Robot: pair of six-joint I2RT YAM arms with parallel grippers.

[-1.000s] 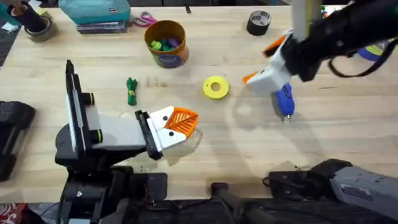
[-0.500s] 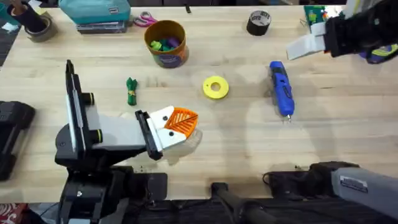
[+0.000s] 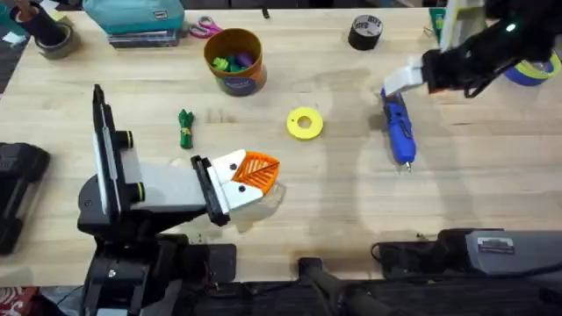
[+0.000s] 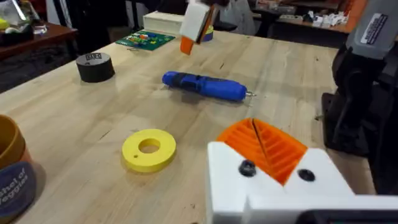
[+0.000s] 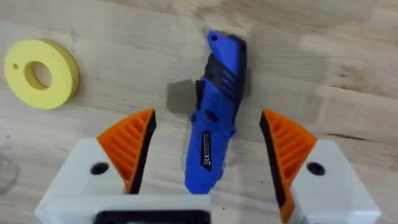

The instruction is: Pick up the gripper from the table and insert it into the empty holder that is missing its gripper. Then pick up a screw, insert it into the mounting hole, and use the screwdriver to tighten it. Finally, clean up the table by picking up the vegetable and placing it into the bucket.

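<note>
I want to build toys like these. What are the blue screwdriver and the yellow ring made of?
The screwdriver looks like smooth, slightly shiny blue plastic, with black ribbed grip parts and a thin metal tip. The yellow ring looks like matte plastic, even in colour, possibly printed; I can't be sure.

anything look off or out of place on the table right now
Nothing looks spilled or broken. The screwdriver lies flat on the table, below the open pads of the right gripper. The vegetable lies loose on the wood, outside the bucket.
</note>
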